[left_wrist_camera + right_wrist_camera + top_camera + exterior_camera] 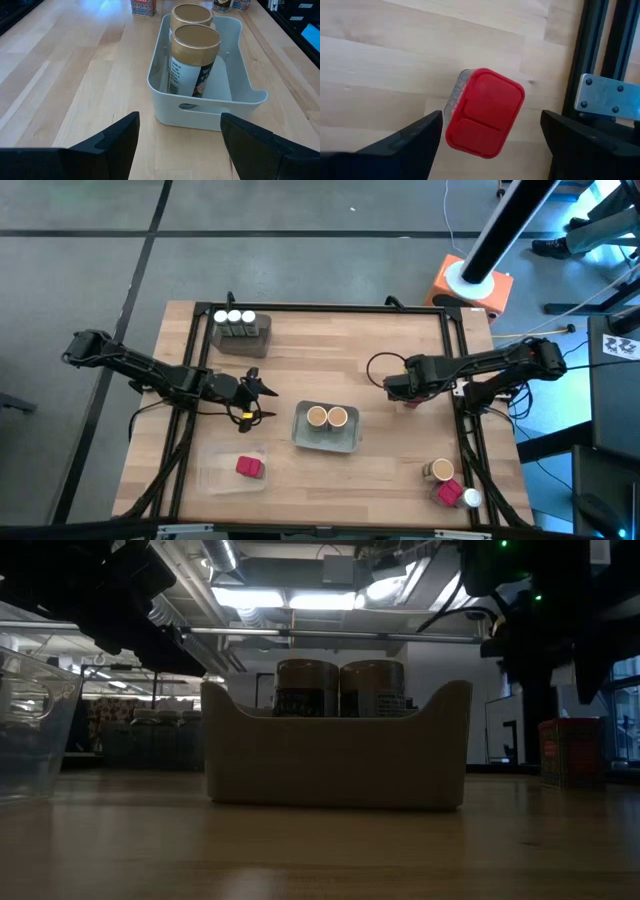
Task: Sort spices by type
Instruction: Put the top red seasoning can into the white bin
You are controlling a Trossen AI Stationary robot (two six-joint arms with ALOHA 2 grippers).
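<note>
The right gripper [490, 137] hangs over a red box [485, 112] near the table's right edge, fingers spread wide to either side of it and touching nothing. The box sits skewed between the fingers. So the step in hand looks like a pick, and doing it well means turning the wrist until the fingers face two flat sides, not the corners, then coming straight down and closing around the body below the red lid. The metal frame [605, 97] at the table's edge lies just beside it (little room for the outer finger), so the descent should stay clear of that rail.

Where it should go is a judgement: a clear tray [232, 470] near the front left corner already holds one red box [249, 467], so that is the likely home, a long carry across the table past the grey tray [326, 442] in the middle with its two tan-lidded jars [327, 417].

The left gripper [180, 132] waits left of centre, pointing at the grey tray, fingers apart and empty.

A dark tray [243, 340] at the back left holds three white-capped jars [234, 317]. Near the front right corner stand a tan-lidded jar [439, 470], a red box [448, 492] and a white-capped jar [471, 499], unsorted.
</note>
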